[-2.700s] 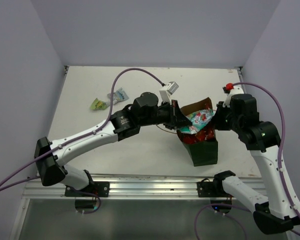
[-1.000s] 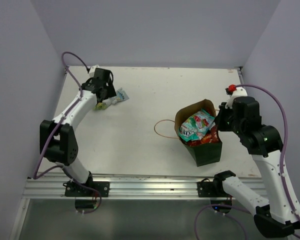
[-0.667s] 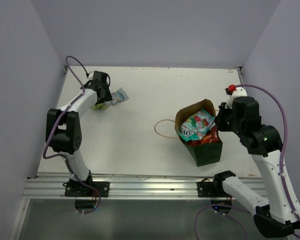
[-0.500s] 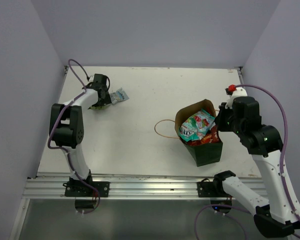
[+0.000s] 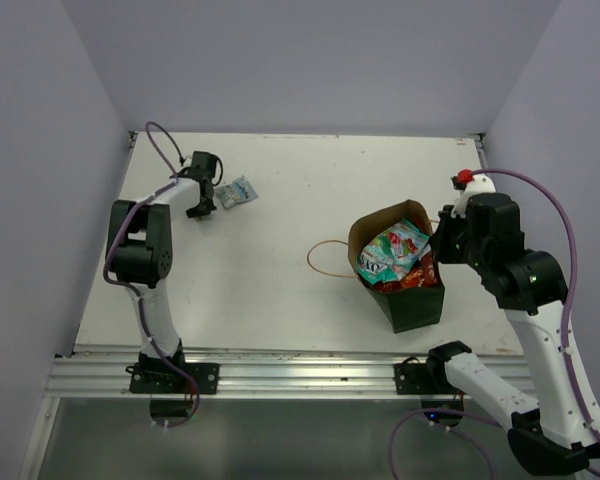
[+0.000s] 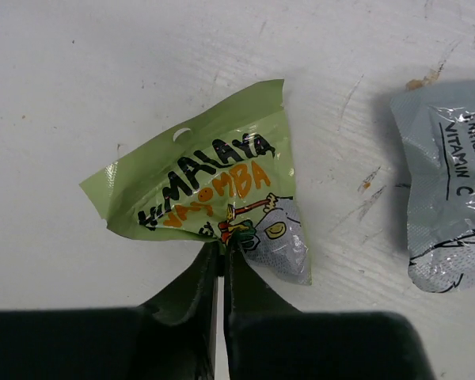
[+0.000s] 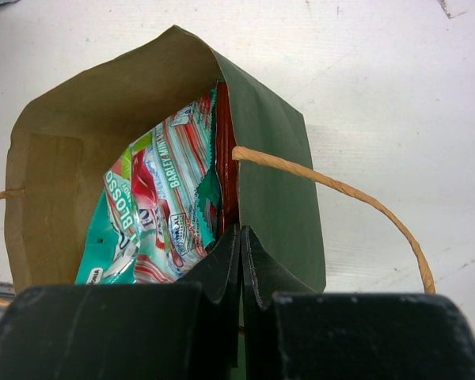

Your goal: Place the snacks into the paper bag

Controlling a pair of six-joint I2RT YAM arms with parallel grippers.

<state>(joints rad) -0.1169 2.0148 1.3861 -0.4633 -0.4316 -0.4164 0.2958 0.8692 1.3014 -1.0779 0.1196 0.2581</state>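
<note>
Left fingers (image 6: 210, 269) pinch the crinkly, light-green packet (image 6: 206, 178) by its edge, well apart from the bag (image 7: 269, 158); right fingers (image 7: 228, 261) clamp the dark-green bag's rim.

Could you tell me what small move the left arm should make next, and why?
Probably lift straight up a little: the left gripper looks pinched on the near edge of the light green packet, which lies on the table, while the right gripper holds the paper bag by its wall, mouth open.
</note>
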